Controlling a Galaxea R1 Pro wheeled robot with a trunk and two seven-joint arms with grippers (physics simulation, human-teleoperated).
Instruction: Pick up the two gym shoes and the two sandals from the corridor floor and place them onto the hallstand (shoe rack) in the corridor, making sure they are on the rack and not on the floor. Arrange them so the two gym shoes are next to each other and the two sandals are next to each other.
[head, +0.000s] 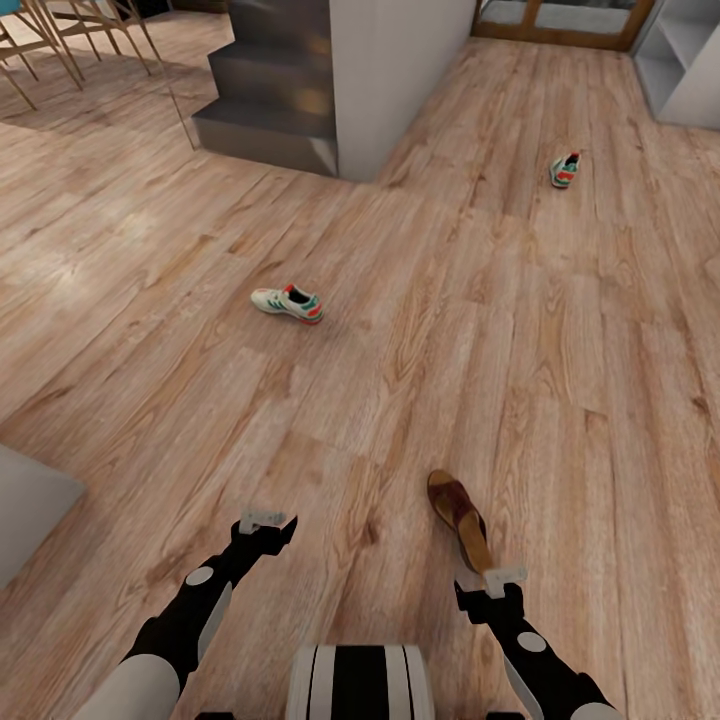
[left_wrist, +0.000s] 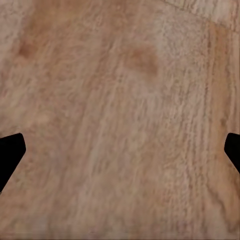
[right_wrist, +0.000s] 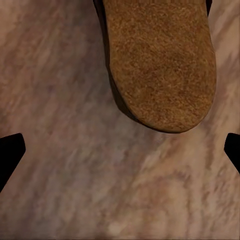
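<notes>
The first pickup is being lined up: the right gripper (right_wrist: 120, 150), jaws spread and empty, is being held over a sandal (head: 459, 506) on the corridor floor (head: 420, 300) — a descent around the heel is called for.

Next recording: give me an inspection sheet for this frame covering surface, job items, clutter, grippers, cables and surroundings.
Surface: wood-plank corridor floor, bare between items.
Job's things: near gym shoe on its sole, left of centre; far gym shoe lying further off to the right; one sandal flat on the floor just ahead of the right gripper, its tan insole in the right wrist view. Part of a light-grey shelf unit at far right.
Clutter: nothing seen.
Grippers: left gripper over bare floor, fingers spread, empty; right gripper open, empty.
Cables: nothing seen.
Surroundings: grey steps, white wall, chair legs.
</notes>
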